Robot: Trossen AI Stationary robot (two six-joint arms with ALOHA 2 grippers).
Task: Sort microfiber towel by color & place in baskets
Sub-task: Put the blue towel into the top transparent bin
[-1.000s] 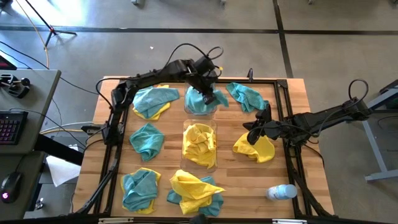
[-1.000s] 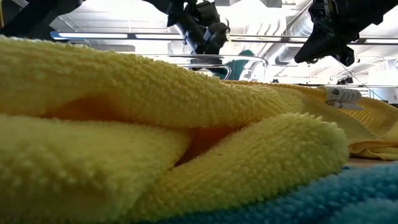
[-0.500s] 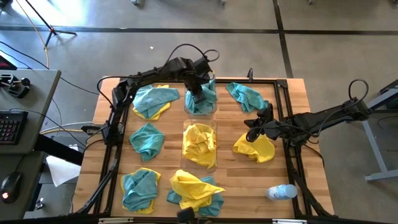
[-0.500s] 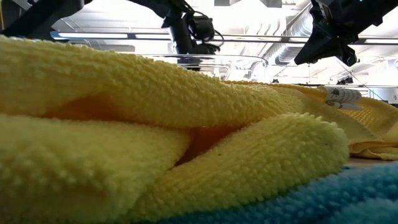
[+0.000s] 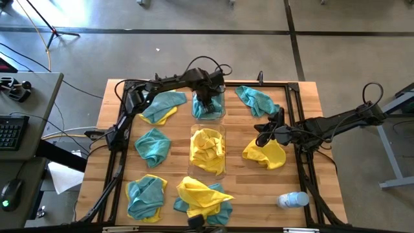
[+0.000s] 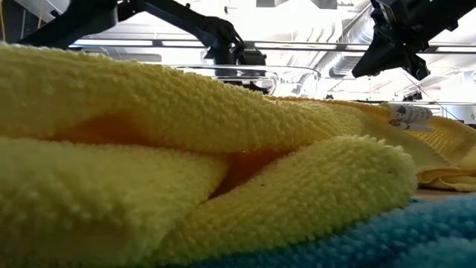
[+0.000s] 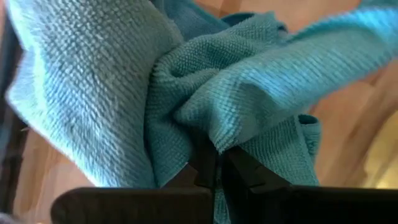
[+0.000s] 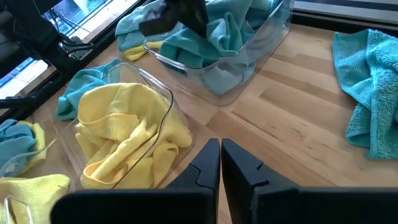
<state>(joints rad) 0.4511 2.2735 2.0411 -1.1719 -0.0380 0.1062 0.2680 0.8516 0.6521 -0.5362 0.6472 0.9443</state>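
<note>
Two clear baskets stood mid-table: the far basket (image 5: 209, 107) held teal cloth, the nearer basket (image 5: 207, 151) held yellow. The left gripper (image 5: 207, 99) was down inside the far one, its fingers (image 7: 205, 171) clenched on a bunched teal towel (image 7: 205, 106) that it was packing in. The right gripper (image 5: 261, 140) hovered well above a yellow towel (image 5: 266, 155) right of the baskets; its fingers (image 8: 214, 165) were pressed together, gripping nothing.

Risk, as judged: the pinched teal fold could ride back up with the left fingers when they lift, if they open late or the pile snags, dragging cloth over the rim. The basket is light and see-through and might tip or slide if pulled sideways. The right gripper would have to open before it could take the yellow towel.

Towels looked soft, nubby, and rumpled into loose heaps. Loose ones lay around the baskets: a teal one (image 5: 252, 99) at far right, a teal-over-yellow pair (image 5: 160, 105) at far left, a teal one (image 5: 153, 145) at mid left, and mixed piles near left (image 5: 146, 197) and near centre (image 5: 202, 196). A clear bottle (image 5: 290, 200) lay at near right.
</note>
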